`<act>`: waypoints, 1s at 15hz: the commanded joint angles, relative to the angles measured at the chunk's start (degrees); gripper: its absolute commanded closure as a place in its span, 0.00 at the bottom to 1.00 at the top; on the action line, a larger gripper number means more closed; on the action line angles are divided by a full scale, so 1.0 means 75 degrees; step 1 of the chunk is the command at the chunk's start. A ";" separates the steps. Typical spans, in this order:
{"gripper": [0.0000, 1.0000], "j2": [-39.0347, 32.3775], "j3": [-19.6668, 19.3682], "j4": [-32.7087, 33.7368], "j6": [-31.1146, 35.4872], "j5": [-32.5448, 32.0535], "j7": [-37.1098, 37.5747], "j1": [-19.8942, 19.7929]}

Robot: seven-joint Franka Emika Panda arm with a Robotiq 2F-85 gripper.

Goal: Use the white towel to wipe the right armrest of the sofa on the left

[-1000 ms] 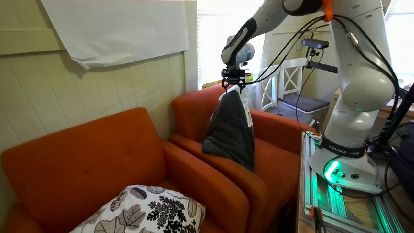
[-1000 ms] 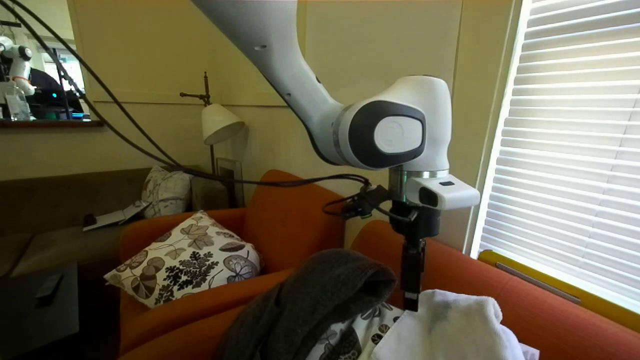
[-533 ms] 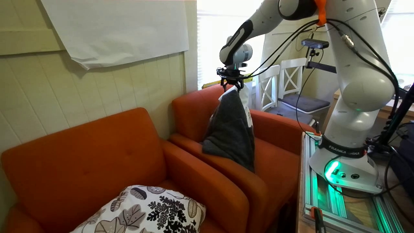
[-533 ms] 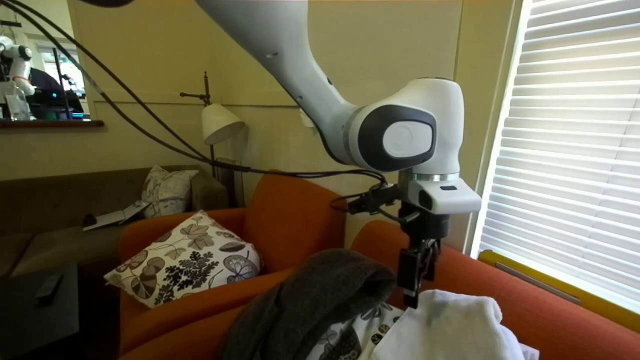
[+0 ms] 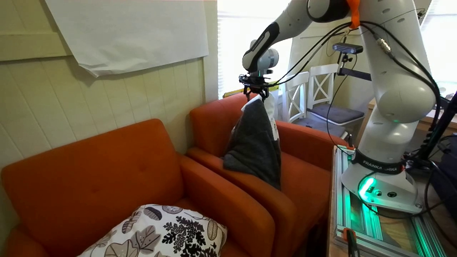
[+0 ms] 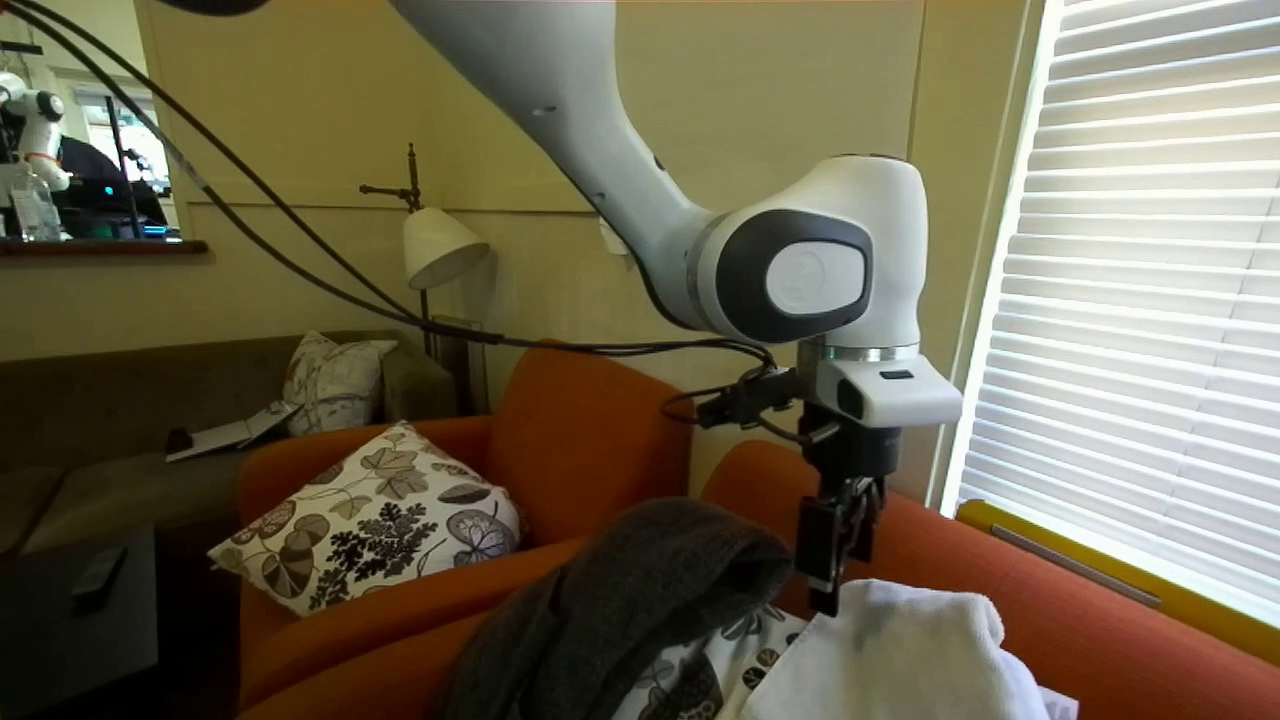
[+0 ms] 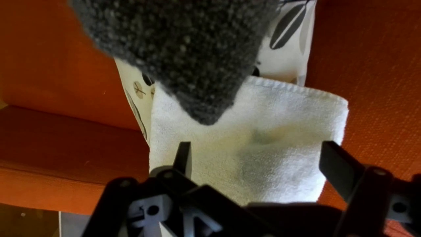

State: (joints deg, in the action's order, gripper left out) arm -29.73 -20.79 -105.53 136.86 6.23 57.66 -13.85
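The tool [image 7: 255, 158] gapes over the white towel [image 7: 223, 148], hem [image 7: 296, 87] aslant, long axis unclear.

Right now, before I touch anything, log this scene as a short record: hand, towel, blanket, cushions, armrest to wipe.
Hand: open, over the towel; whether it touches cannot be told
Towel: white, not gripped, lying over the covered cushion
Covered cushion: patterned, on the right sofa, partly hidden
Blanket: dark grey, draped over that same cushion
Other cushion: leaf-patterned, on the left sofa
Armrest to wipe: left sofa's, next to the right sofa; no towel on it
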 commanded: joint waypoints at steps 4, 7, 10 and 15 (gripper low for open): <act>0.00 -0.0836 -0.0669 0.0829 0.0990 -0.0442 0.1957 0.0324; 0.00 -0.1436 -0.1297 0.1331 0.0675 -0.1194 0.3138 0.0650; 0.34 -0.1790 -0.1318 0.1728 0.0013 -0.1531 0.3605 0.0606; 0.69 -0.1362 -0.0548 0.1904 -0.1195 -0.1145 0.2687 0.0034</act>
State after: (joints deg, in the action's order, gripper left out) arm -41.56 -28.11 -93.27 133.15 -3.59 81.15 -10.63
